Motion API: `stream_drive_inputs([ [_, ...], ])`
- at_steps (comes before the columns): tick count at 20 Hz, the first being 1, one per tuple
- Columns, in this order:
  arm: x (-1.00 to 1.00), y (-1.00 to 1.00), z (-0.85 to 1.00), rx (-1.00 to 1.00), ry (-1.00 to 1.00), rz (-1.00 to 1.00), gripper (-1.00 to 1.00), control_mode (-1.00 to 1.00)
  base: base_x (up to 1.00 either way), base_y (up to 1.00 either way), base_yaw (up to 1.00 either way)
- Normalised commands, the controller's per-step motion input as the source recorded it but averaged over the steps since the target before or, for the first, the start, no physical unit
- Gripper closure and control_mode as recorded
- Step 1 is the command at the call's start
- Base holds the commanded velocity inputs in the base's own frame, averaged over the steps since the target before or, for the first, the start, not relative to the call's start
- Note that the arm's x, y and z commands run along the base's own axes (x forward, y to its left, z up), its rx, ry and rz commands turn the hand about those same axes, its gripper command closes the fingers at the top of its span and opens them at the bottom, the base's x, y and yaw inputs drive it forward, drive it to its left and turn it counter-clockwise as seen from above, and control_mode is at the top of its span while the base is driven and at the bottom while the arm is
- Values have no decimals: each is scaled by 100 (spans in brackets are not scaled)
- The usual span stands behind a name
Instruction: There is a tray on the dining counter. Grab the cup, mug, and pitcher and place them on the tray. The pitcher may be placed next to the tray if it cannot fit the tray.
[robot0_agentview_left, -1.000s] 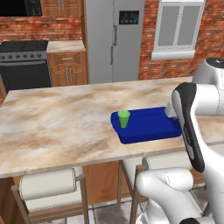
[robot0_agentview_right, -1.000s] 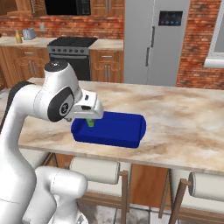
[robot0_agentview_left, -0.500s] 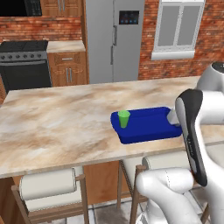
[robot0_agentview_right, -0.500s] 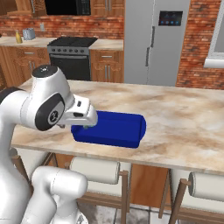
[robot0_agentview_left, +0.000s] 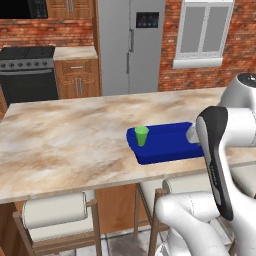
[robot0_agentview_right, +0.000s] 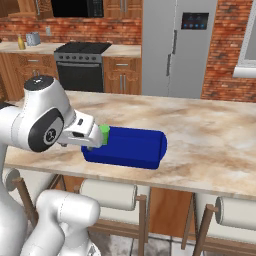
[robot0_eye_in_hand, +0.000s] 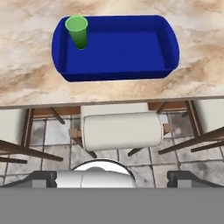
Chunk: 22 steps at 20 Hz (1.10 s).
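On the beige marbled dining counter (robot0_agentview_left: 75, 140) lies the deep-blue tray (robot0_agentview_left: 172, 146) (robot0_agentview_right: 137, 150) (robot0_eye_in_hand: 127, 50). The green handleless cup (robot0_agentview_left: 141, 135) (robot0_agentview_right: 104, 133) (robot0_eye_in_hand: 77, 31) stands upright in the tray's left corner. My gripper (robot0_eye_in_hand: 112, 178) is open and holds nothing; it hangs back off the counter's near edge, looking down at the tray. In the right base view my hand (robot0_agentview_right: 85, 132) sits just left of the cup. A small yellow bottle (robot0_agentview_right: 21, 42) stands on the far kitchen counter. The mug is out of view.
White-cushioned stools (robot0_agentview_left: 55, 210) (robot0_eye_in_hand: 121, 130) (robot0_agentview_right: 107, 192) are tucked under the counter's near edge. A grey toaster (robot0_agentview_right: 33, 38) stands beside the bottle. A black stove (robot0_agentview_left: 27, 70) and a steel fridge (robot0_agentview_left: 130, 45) line the back wall.
My arm has drawn back and down from above the tray toward the counter's near edge. The cup stays standing in the tray.
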Motion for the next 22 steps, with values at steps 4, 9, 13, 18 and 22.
stream_drive_inputs([
  [4,0,0,0,0,0,-1,-100,-100,0,0,0],
  [9,-3,0,0,0,0,0,-100,-100,0,0,0],
  [13,-4,0,0,0,0,0,-100,100,-30,0,0],
  [18,0,0,0,0,0,0,-100,100,-93,12,0],
  [22,0,0,0,0,0,0,-100,100,-100,67,0],
])
